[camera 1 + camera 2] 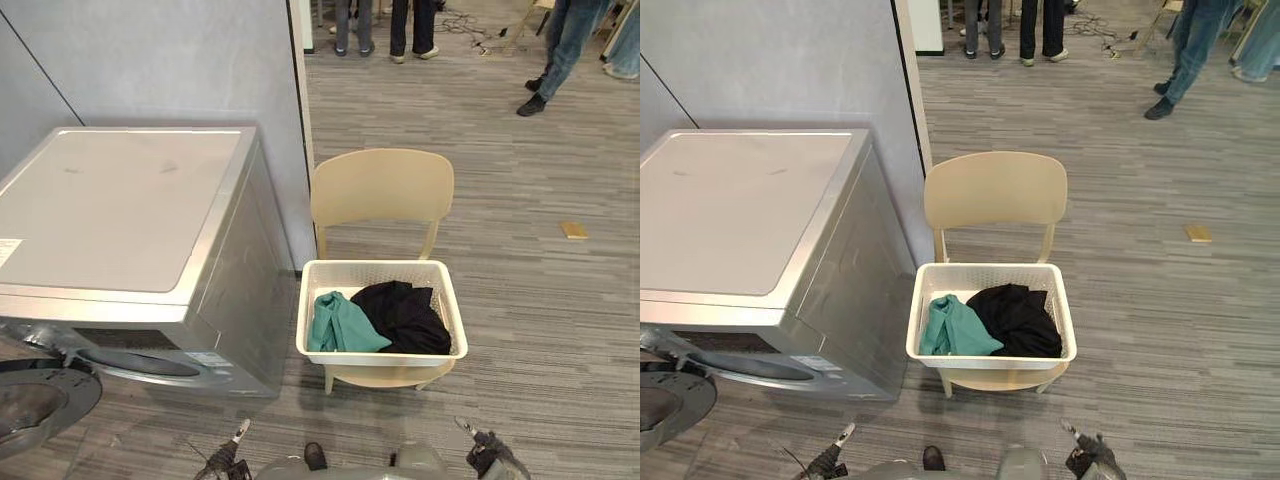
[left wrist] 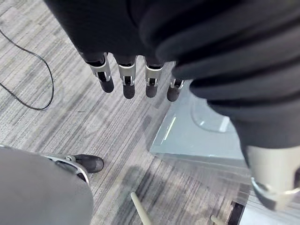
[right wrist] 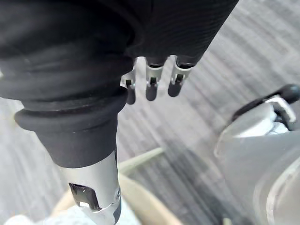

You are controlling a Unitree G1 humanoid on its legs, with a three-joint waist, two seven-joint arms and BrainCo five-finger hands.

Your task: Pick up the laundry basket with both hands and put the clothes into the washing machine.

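While left hand (image 2: 125, 78) and right hand (image 3: 152, 80) hang straight-fingered, the laundry basket (image 1: 380, 357) lies crosswise.

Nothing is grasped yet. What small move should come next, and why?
Probably reach both hands forward to the side rims of the basket. The left hand and right hand hang low with straight fingers, holding nothing, while the basket sits untouched on the chair with the clothes inside.

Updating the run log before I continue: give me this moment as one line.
phase: pre-grasp | left hand: open, empty | right hand: open, empty | laundry basket: on chair, untouched | clothes: inside | washing machine: door open
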